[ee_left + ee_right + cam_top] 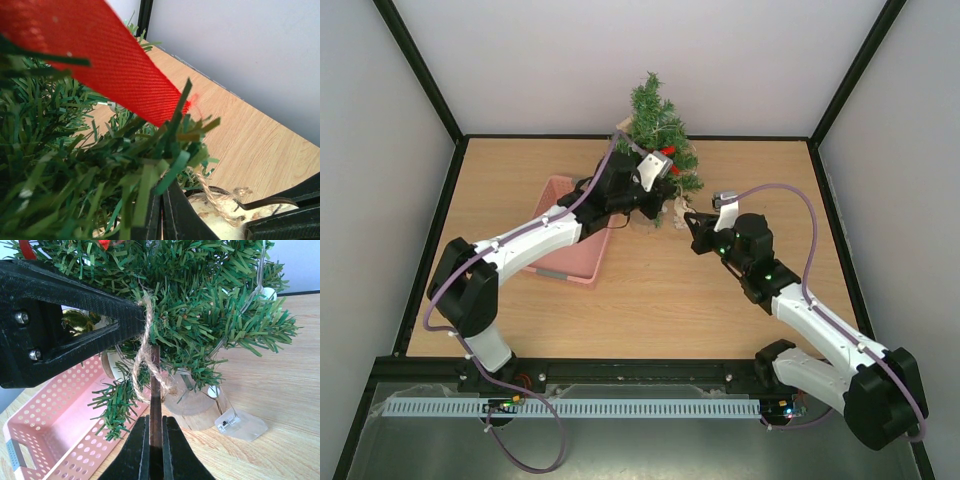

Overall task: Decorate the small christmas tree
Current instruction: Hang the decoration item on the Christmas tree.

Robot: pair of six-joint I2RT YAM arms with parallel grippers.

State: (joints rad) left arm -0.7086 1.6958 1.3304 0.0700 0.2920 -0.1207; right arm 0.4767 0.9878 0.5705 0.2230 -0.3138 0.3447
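Closest to the right wrist camera, the right gripper (155, 450) has its 2 black fingers pressed together on a flat ornament (155, 410), seen edge-on as a thin brown strip. A jute twine loop (144, 335) runs up from the ornament into the branches. The small dark-green artificial christmas tree (210, 295) stands upright on its pale round base (192, 410) at the far middle of the light wooden table (280, 390), just beside the far right corner of the pink perforated plastic basket (55, 440). The left gripper (132, 320) reaches in from the basket side. Its jaws are closed, with the tips among the needles at the top of the twine; whether they pinch the twine cannot be told. A broad red fabric ribbon (110, 65) lies across the needles in the left wrist view. A clear plastic box (240, 425) on a thin wire sits on the table against the base.
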